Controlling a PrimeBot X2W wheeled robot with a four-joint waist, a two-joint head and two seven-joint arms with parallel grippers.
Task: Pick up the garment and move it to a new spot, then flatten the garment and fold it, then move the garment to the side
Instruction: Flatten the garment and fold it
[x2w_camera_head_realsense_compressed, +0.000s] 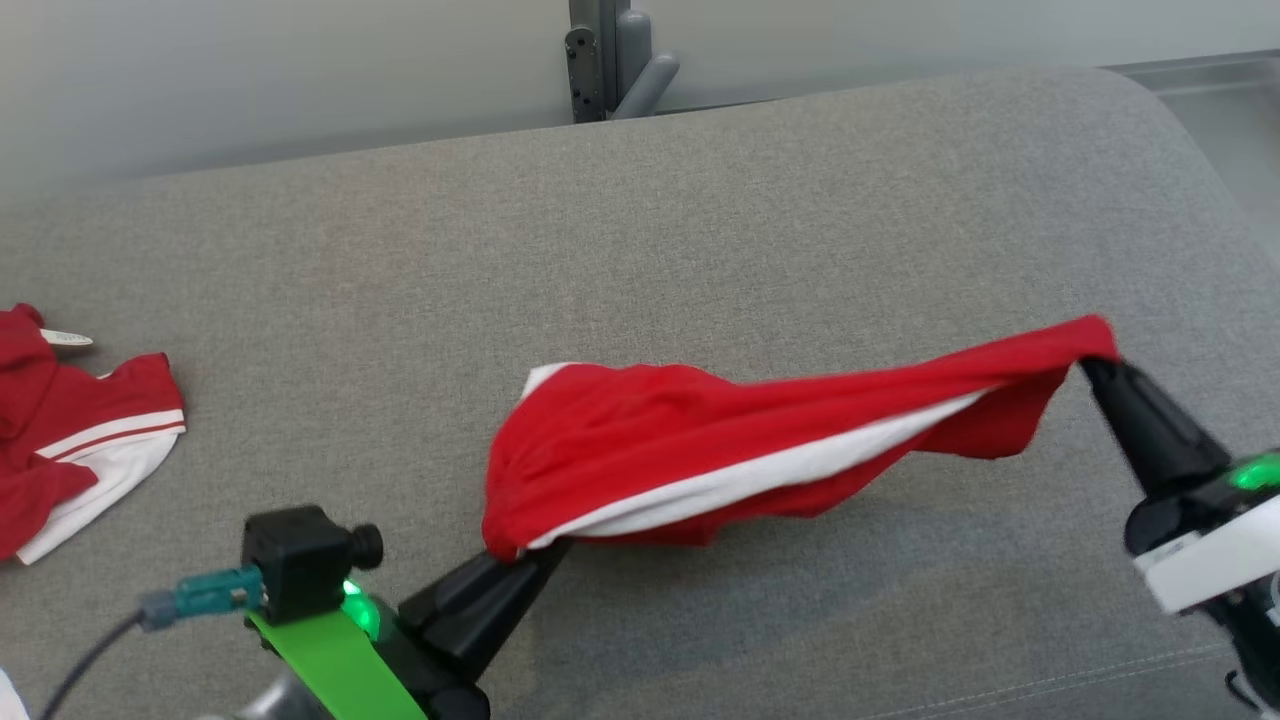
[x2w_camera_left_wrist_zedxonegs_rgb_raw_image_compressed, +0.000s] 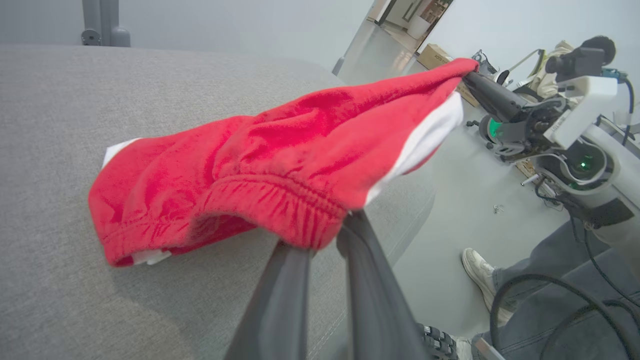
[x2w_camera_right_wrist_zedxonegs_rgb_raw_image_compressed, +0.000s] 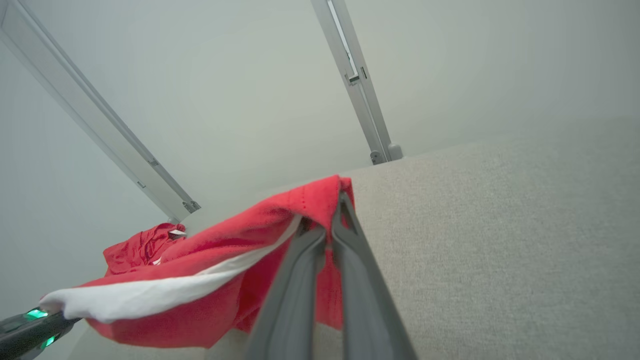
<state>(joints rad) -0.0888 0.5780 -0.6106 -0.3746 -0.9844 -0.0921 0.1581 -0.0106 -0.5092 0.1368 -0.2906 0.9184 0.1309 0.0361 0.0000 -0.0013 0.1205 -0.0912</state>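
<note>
Red soft knit with a white side stripe (x2w_camera_head_realsense_compressed: 760, 480): the garment (x2w_camera_head_realsense_compressed: 700, 450), apparently shorts, with a gathered elastic waistband (x2w_camera_left_wrist_zedxonegs_rgb_raw_image_compressed: 280, 195).

- Position: slung between both grippers above the near right part of the grey upholstered surface (x2w_camera_head_realsense_compressed: 700, 200). It sags in the middle. Its far left fold hangs low, and whether that fold touches the surface cannot be told.
- Left gripper (x2w_camera_head_realsense_compressed: 535, 558), by the near edge: fingers pressed together on the waistband, pinching bunched cloth.
- Right gripper (x2w_camera_head_realsense_compressed: 1095, 368), toward the right edge: fingertips closed on a twisted corner of the red cloth, held higher than the left end.
- Handling, as judged: light, limp and not fragile. It has no stiffness of its own, so it drapes and folds wherever it is unsupported. The fleecy face should give the fingers good friction. The thick elastic band and the hems are the surest holds; a thin single layer could slip out or stretch. Holds set wide apart along one edge would let it hang flat for laying down.
- Surface: coarse woven grey fabric, matte and padded, with a rounded far right corner and a stitched seam along the near edge. It is likely to drag on the cloth.
- Second red-and-white garment (x2w_camera_head_realsense_compressed: 70, 430): crumpled at the left edge.
- Beyond the far edge: a grey metal post (x2w_camera_head_realsense_compressed: 605, 60) against a pale wall.
</note>
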